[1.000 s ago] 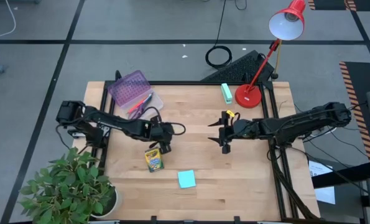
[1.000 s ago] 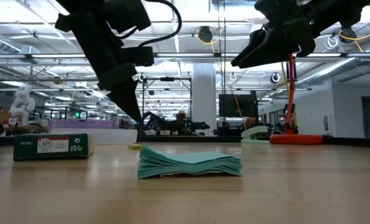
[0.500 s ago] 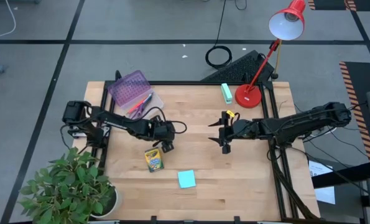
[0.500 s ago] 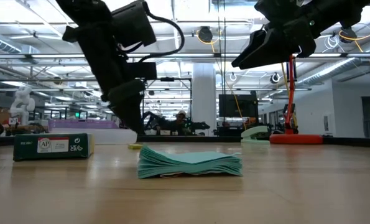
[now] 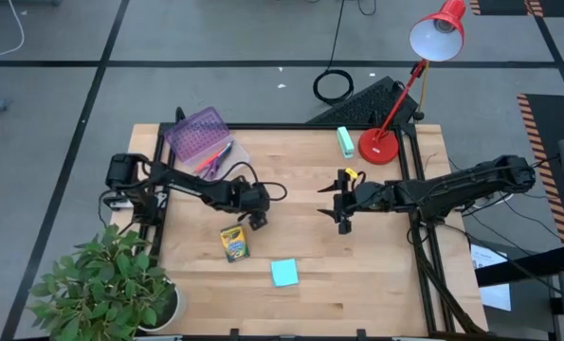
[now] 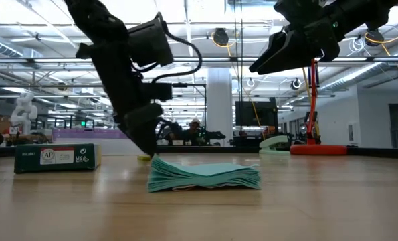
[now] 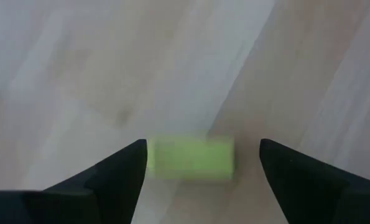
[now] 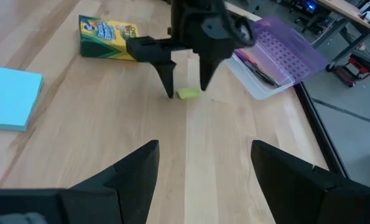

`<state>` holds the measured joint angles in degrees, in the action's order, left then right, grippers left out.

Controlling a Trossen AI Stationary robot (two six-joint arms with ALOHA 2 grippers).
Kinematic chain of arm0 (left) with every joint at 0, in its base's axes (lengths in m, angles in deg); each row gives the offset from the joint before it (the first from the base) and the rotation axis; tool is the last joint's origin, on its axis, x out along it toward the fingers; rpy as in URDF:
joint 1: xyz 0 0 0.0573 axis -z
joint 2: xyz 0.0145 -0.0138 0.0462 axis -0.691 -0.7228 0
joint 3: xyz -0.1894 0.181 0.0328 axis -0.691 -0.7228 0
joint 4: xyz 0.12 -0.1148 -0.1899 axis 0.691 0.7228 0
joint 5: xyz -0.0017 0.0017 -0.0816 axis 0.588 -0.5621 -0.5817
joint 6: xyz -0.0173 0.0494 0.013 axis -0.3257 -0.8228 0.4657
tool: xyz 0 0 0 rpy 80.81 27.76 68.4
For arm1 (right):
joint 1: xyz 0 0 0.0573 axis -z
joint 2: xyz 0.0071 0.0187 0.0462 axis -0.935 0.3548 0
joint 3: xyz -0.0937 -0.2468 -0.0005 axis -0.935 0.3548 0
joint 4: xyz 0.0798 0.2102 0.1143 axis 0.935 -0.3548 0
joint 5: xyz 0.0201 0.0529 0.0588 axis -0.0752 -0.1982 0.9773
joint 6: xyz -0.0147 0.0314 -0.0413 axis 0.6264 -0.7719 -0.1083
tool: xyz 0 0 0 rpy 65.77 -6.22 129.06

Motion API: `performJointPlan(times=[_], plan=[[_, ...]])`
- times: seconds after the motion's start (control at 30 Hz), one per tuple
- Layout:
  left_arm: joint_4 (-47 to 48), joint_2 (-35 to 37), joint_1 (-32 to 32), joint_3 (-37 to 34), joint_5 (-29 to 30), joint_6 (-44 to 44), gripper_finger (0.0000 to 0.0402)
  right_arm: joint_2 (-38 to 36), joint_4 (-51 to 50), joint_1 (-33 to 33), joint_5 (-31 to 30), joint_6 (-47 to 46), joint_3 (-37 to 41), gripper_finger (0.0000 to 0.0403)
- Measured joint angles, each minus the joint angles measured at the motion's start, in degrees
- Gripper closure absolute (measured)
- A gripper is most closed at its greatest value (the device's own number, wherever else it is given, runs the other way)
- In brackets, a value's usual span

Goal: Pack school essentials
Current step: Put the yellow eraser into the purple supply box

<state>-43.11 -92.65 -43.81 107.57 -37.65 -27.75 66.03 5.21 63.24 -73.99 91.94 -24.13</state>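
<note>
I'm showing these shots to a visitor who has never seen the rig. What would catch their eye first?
Probably the left gripper, open and low over the wooden table, its fingers straddling the tiny yellow eraser. Next, the red desk lamp at the far right corner. The right gripper hangs open above mid-table, with the crayon box and blue sticky-note pad nearer the front edge.

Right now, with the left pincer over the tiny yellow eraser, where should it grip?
Grip the eraser across its short ends, coming straight down. It lies flat on the table, and the open left pincer already straddles its long axis.
</note>
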Motion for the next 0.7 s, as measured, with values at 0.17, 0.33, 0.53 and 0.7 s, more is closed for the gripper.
performJointPlan(times=[0.17, 0.33, 0.53, 0.7], plan=[[0.33, -0.37, -1.19, -0.02, -0.72, 0.66, 0.0108, 0.00, 0.66, 0.32, 0.00, 0.49, 0.00, 0.0151], [0.62, -0.39, -2.12, -0.05, -0.80, 0.81, 0.0129, 0.00, 0.62, 1.04, 0.00, 0.49, -0.02, 0.0151], [0.71, -0.39, -2.47, -0.05, -2.11, 1.36, 0.0182, 0.00, 0.64, 1.09, 0.02, 0.14, -0.02, 0.0151], [0.76, -0.35, -2.44, -0.03, -2.67, 1.34, 0.0220, 0.00, 0.36, 1.09, 0.02, 0.10, -0.02, 0.0151]])
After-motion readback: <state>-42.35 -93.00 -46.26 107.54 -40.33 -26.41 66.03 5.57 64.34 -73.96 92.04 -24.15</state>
